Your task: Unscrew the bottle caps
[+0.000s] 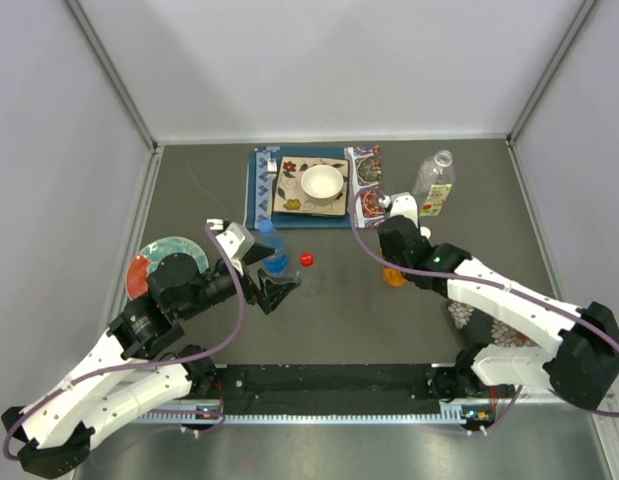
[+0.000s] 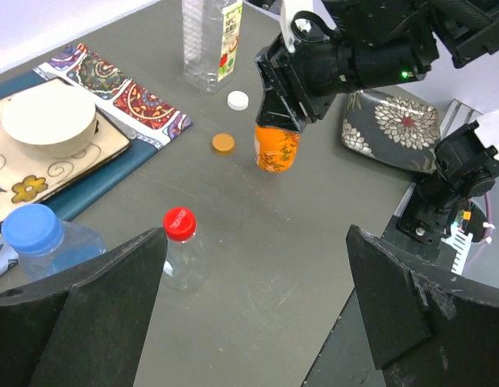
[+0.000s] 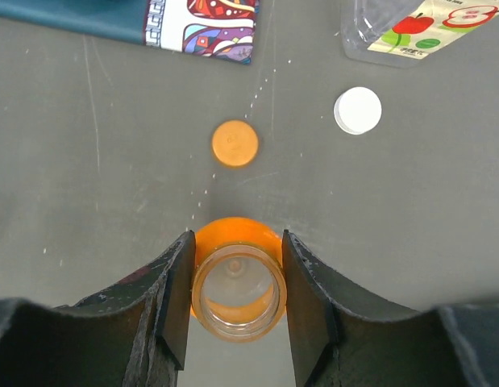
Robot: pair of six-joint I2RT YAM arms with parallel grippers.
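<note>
**Four caps: two screwed on, two lying loose**

Left wrist view: there are four small round caps, one of each colour. The blue cap (image 2: 31, 228) tops a bottle at lower left. Just right of it, the red cap (image 2: 179, 223) sits on a small clear bottle (image 2: 183, 270). The orange cap (image 2: 223, 143) and the white cap (image 2: 238, 100) lie flat on the table (image 2: 257, 218) at upper centre, near each other but apart. The left gripper (image 2: 253, 250) has its jaws spread wide and holds nothing. The right gripper (image 2: 278, 119) is clamped on the neck of an orange bottle (image 2: 276, 153). At the top, a tall clear bottle (image 2: 202, 40) carries a fruit label whose writing is too small to read. That makes four bottles.

Right wrist view: the orange bottle's open mouth sits low centre, pinched between the fingers. The orange cap lies above it and the white cap at upper right. A red apple shows on the label.

Top view: the blue and red caps stand left of centre. One white bowl (image 1: 322, 182) is at top centre.
</note>
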